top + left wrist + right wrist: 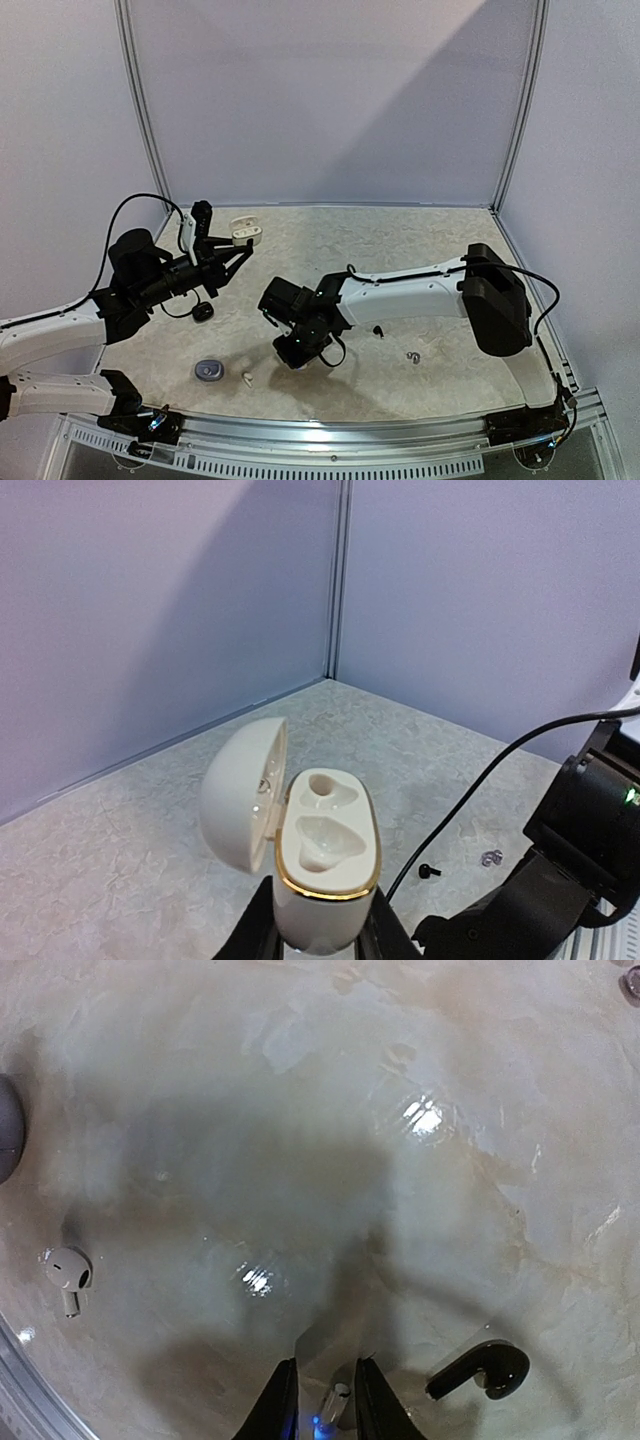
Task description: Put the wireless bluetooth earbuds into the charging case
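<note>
My left pincer point(320, 938) clamped an open gold-rimmed white plastic charging case point(325, 865), both wells empty; my right pincer point(322, 1400) was part open and empty, just over marbled tabletop point(300, 1110).

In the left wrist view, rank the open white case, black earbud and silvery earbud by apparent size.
1. The open white case, largest, though nearest the camera.
2. The black earbud and silvery earbud: both tiny, too alike to rank.
</note>
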Controlling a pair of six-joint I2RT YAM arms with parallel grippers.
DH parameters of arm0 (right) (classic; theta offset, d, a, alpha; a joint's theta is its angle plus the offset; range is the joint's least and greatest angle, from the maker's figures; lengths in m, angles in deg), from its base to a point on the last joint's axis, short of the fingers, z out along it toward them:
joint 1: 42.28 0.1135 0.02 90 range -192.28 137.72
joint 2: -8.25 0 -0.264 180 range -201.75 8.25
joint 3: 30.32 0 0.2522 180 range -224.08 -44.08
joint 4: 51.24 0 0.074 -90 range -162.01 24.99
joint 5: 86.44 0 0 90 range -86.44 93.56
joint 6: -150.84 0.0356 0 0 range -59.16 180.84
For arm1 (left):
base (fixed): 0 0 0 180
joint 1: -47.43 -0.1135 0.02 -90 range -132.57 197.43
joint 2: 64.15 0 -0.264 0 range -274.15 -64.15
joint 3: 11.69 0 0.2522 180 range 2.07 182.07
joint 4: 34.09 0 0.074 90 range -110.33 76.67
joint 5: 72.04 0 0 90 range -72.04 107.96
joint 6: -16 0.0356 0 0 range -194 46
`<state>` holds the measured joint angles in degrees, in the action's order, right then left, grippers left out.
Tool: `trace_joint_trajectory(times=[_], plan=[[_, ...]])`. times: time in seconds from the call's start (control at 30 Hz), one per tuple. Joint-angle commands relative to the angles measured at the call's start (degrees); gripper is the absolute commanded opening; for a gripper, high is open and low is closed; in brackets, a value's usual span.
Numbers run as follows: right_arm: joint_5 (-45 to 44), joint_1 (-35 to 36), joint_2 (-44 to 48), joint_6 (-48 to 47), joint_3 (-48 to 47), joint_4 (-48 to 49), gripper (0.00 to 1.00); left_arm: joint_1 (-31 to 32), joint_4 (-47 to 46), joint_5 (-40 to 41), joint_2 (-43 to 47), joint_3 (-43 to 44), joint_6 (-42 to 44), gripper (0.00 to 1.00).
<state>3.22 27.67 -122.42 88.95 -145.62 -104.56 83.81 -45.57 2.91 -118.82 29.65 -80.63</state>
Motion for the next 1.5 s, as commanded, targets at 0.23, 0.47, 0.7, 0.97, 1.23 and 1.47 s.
trace_joint_trajectory(times=[0.23, 0.47, 0.7, 0.97, 1.23, 1.47], plan=[[8.59, 2.65, -1.25, -3.99, 1.85, -2.69, 0.17, 0.97, 0.65, -0.59, 0.32, 0.09, 2.18, 0.0], [9.09, 4.06, 0.33, -4.89, 3.83, -6.46, 0.17, 1.15, 1.06, -0.47, 0.19, 0.03, 2.94, 0.0], [8.06, 4.31, 2.12, -5.2, 4.84, -8.46, 0.17, 1.24, 1.06, -0.6, -0.09, 0.03, 3.28, 0.0], [9.08, 4.23, 4.94, -9.38, 1.35, -2.4, 0.18, 1.3, 0.45, -0.53, -0.19, -0.13, 3.92, 0.0], [5.92, 3.23, 0.48, -9.75, -2.99, -0.88, 0.18, 1.32, 0.71, -0.59, -0.15, 0.03, 3.88, 0.0], [2.79, 1.56, -1.38, -6.85, -2.95, -1.39, 0.17, 1.32, 0.86, -0.64, -0.13, 0.14, 3.87, 0.0]])
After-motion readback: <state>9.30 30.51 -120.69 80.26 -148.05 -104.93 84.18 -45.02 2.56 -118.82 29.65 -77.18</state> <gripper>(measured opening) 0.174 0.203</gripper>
